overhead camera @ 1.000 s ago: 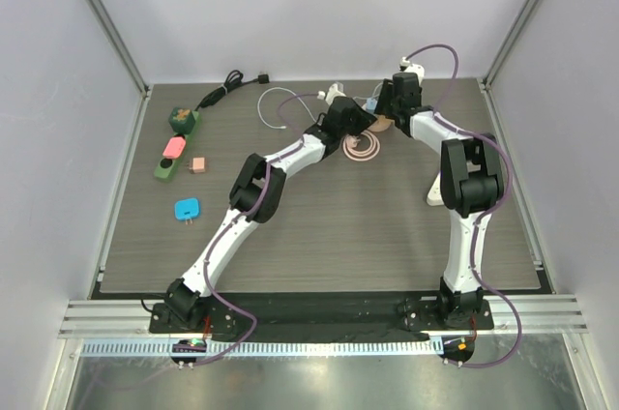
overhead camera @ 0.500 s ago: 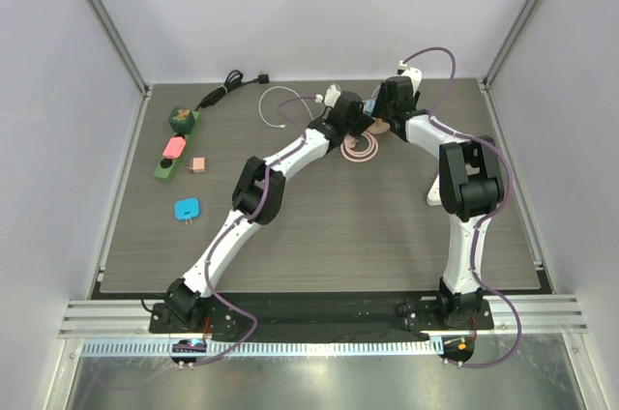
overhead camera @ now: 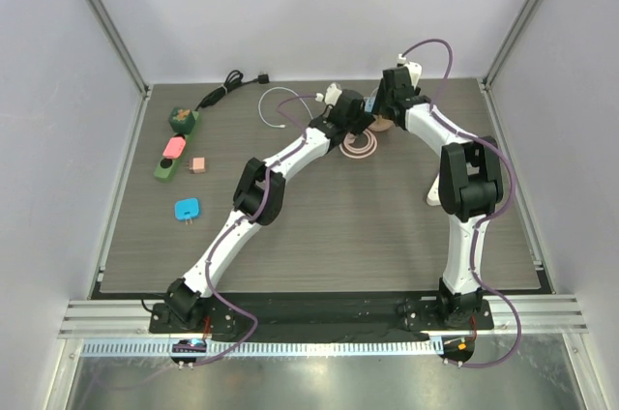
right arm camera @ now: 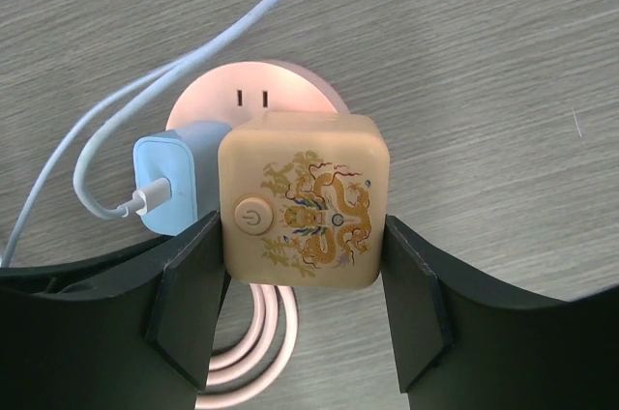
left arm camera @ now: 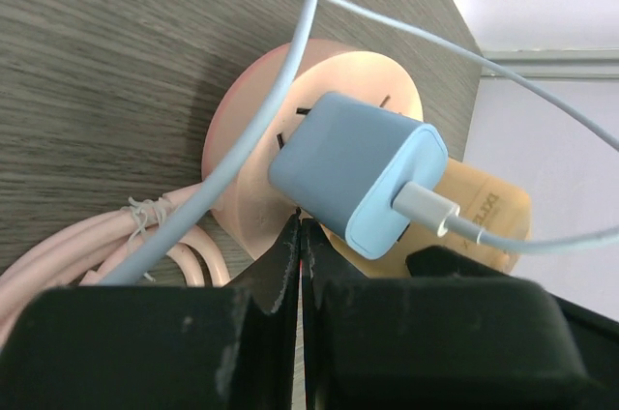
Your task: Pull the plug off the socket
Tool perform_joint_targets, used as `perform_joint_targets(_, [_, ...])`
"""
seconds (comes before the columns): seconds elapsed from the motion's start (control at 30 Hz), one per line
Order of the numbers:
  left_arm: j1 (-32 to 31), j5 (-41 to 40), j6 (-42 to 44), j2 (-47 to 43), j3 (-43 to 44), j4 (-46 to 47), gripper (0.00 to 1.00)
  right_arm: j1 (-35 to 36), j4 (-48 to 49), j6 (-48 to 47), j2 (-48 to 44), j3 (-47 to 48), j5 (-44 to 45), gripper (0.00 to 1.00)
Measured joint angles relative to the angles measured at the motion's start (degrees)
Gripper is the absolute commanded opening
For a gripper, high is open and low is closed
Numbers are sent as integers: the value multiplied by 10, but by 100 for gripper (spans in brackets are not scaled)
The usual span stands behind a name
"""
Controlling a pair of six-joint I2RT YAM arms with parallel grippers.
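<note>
The round socket (left arm camera: 338, 67) is soft pink, and so is its coiled cord (left arm camera: 68, 250). The plug (left arm camera: 356, 170) is light blue, with a pale blue cable (left arm camera: 179, 221). The square block (right arm camera: 305, 199) is creamy yellow with gold dragons on it. The table (overhead camera: 368, 226) is grey-brown with wood stripes. The left gripper (left arm camera: 299, 236) and right gripper (right arm camera: 302, 236) are black.

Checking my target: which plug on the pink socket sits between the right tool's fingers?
The tan cube plug with the gold dragon print and power button. The blue charger beside it lies outside the right tool.
</note>
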Motion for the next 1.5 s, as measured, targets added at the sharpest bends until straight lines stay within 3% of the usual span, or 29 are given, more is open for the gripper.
perform_joint_targets(0.27, [-3,-7,12,0,2,2,0,-2,-53,19,8,30,-1,1])
perform_joint_targets(0.47, [-8,-16,49,-1,-13,28,0,-31,-60,41,9,26,-59,1])
perform_joint_targets(0.57, [-16,-18,89,-2,-25,66,0,-42,-49,29,10,17,-78,1])
perform_joint_targets(0.77, [-18,-29,155,7,-2,52,0,-30,-3,-19,8,-1,-86,1])
perform_joint_targets(1.1, [-18,-33,157,7,28,-5,0,-15,45,-40,-17,-45,-72,1])
perform_joint_targets(1.5, [-18,-9,141,9,45,-21,0,-6,-46,-6,-29,-12,-21,1])
